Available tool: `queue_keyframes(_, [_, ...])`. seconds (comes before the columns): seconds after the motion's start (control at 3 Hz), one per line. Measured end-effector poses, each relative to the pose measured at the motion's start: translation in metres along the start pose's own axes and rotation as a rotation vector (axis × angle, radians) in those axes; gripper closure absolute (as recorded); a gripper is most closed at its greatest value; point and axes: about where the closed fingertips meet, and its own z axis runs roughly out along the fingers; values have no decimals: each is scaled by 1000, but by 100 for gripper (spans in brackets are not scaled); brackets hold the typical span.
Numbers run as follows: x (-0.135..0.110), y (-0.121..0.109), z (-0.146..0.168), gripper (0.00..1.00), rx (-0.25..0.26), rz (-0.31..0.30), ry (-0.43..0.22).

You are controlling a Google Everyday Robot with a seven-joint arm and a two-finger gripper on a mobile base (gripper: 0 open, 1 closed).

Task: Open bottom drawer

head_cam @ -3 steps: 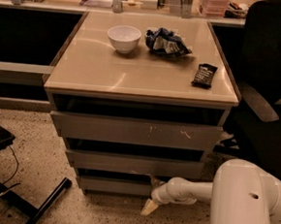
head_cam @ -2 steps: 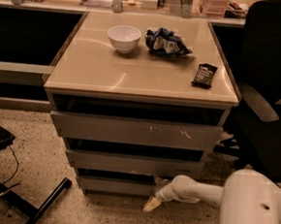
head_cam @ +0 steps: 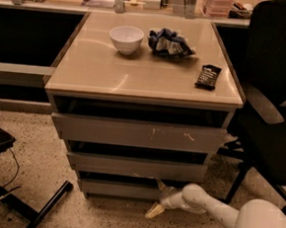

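Observation:
The bottom drawer (head_cam: 120, 189) is the lowest, narrowest grey front of the cabinet, near the floor. It stands out slightly less than the two fronts above it. My gripper (head_cam: 157, 199) is at the right part of that front, reaching in from the lower right on a white arm (head_cam: 210, 206). It is open. One finger (head_cam: 161, 186) points up at the gap above the front and the other finger (head_cam: 153, 211) points down toward the floor. The drawer's inside is hidden.
The cabinet top (head_cam: 136, 76) bears a white bowl (head_cam: 126, 38), a crumpled chip bag (head_cam: 169, 43) and a dark snack bar (head_cam: 208, 76). A black office chair (head_cam: 274, 106) stands close at the right. A black chair base (head_cam: 8, 189) lies on the speckled floor at the left.
The white arm and body have drawn back to the right and lower in the view. The gripper stays at the bottom drawer front, and its upper finger now shows at the gap.

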Motion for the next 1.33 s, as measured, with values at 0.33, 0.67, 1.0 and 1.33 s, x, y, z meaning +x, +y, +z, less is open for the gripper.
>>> queue_keyframes(0.33, [4,-13,20,0,24,21,40])
queue_keyframes(0.67, [1,-14,25,0,24,21,42])
queue_keyframes(1.0, [1,-14,25,18,24,21,42])
queue_keyframes(1.33, [1,-14,25,40,24,21,42])
